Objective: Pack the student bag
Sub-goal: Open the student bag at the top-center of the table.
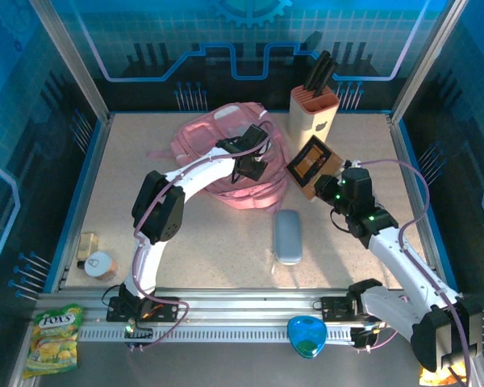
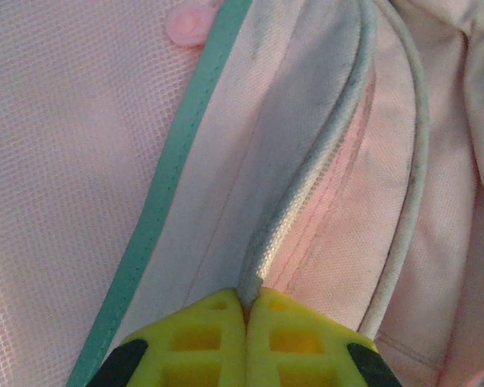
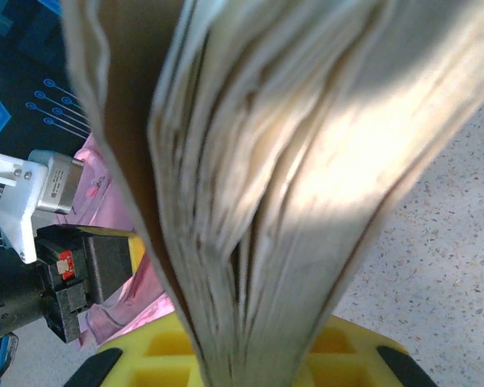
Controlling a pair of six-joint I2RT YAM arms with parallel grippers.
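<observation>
The left gripper [image 2: 247,313] pinches the piped rim [image 2: 294,205] of the pink backpack [image 1: 203,135]; the right gripper [image 3: 250,363] clamps a brown book [image 1: 310,164] just right of it. Next, probably: lift the rim, feed the book in

Top view bright overhead light, blue cast at edges, soft shadows on counter [image 1: 218,242]. Wrist views very close, blurry; book pages [image 3: 323,161] glare-washed.

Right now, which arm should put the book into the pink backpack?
Right, probably. The right gripper clamps the book, raised beside the backpack. The left gripper is shut on the backpack's white piping, so it looks busy.
</observation>
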